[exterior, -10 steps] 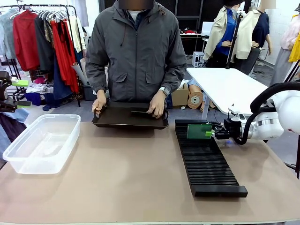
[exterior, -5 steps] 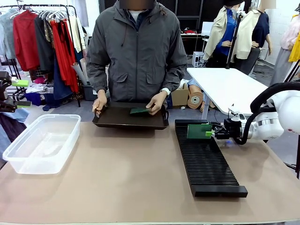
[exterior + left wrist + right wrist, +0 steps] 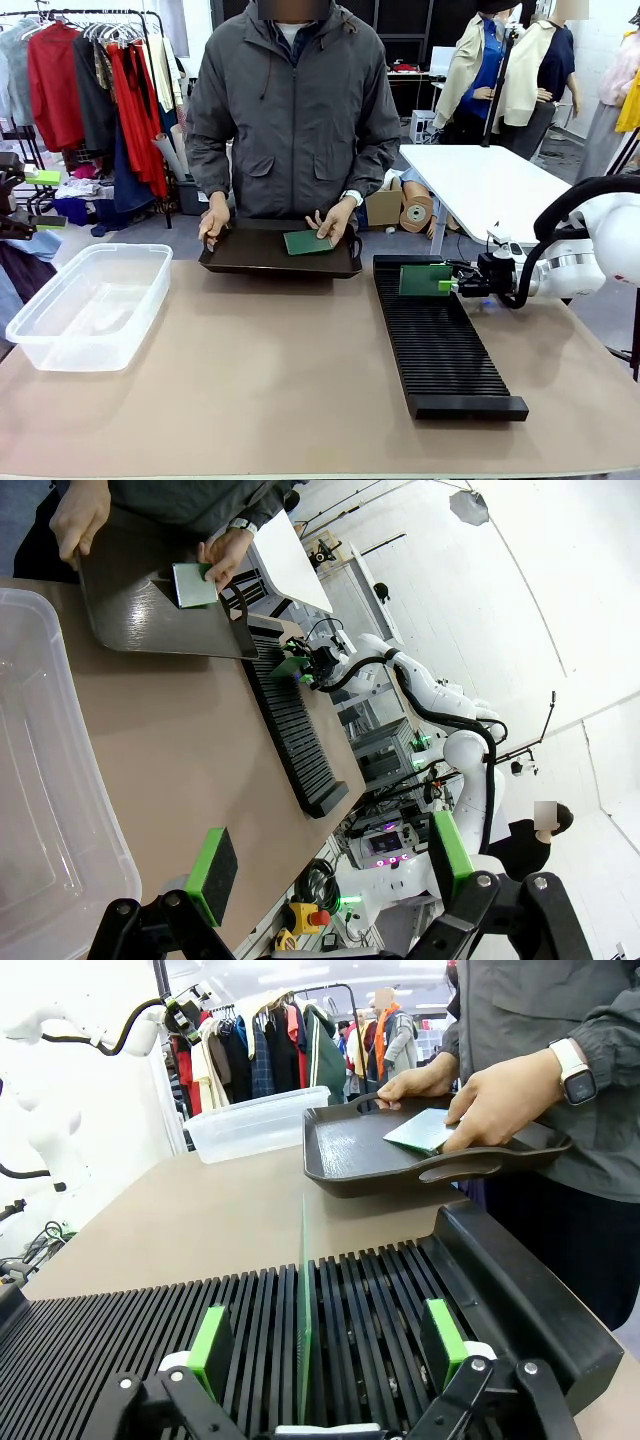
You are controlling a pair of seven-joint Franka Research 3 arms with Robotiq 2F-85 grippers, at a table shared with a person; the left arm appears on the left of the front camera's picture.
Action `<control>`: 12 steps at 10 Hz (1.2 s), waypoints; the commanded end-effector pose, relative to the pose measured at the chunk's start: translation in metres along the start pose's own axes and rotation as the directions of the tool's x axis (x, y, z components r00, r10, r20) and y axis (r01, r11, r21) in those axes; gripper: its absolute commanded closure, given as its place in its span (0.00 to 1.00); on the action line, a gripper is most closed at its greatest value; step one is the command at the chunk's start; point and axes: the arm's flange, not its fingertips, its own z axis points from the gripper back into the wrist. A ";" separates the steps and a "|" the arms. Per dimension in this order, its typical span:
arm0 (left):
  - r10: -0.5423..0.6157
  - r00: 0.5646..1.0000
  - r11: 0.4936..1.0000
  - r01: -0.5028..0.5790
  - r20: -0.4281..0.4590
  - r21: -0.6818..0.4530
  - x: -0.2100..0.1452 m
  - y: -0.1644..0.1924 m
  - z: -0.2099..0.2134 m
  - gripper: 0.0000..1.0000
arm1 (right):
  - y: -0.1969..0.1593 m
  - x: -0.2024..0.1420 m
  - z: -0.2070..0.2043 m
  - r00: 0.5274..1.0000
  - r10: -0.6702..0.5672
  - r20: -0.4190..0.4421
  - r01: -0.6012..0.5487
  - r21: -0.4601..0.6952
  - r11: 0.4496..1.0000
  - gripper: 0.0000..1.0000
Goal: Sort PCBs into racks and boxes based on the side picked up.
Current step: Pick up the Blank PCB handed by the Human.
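Note:
One green PCB (image 3: 425,279) stands upright in a slot at the far end of the long black rack (image 3: 440,345). My right gripper (image 3: 456,286) sits open around it; in the right wrist view the board (image 3: 303,1290) shows edge-on between the green pads (image 3: 210,1345), touching neither. A second PCB (image 3: 305,242) is held tilted over the black tray (image 3: 260,262), which the person holds with one hand (image 3: 335,222) on the board. The clear box (image 3: 90,305) stands at the left. My left gripper (image 3: 330,865) hangs open above the box (image 3: 40,780), holding nothing.
The person stands at the far edge, both hands on the tray (image 3: 350,1155). Bare tabletop (image 3: 270,370) lies between the box and the rack. A white table (image 3: 480,180) and a clothes rail (image 3: 90,80) stand behind.
The person has lifted a green PCB in the tray and tilted it in the fingers so its green face shows. Neither gripper has moved.

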 end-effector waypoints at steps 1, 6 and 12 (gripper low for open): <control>0.002 1.000 1.000 -0.002 -0.004 0.001 0.000 -0.001 0.001 0.00 | 0.000 0.002 -0.001 1.000 0.002 0.001 -0.002 0.000 1.000 0.00; 0.002 1.000 1.000 -0.002 -0.004 0.001 0.000 -0.001 0.001 0.00 | 0.011 0.050 -0.022 0.999 0.032 0.000 -0.032 0.025 0.999 0.00; 0.002 1.000 1.000 -0.002 -0.004 0.001 0.000 -0.001 0.001 0.00 | 0.087 0.126 -0.065 0.950 -0.309 0.032 0.306 0.079 0.949 0.00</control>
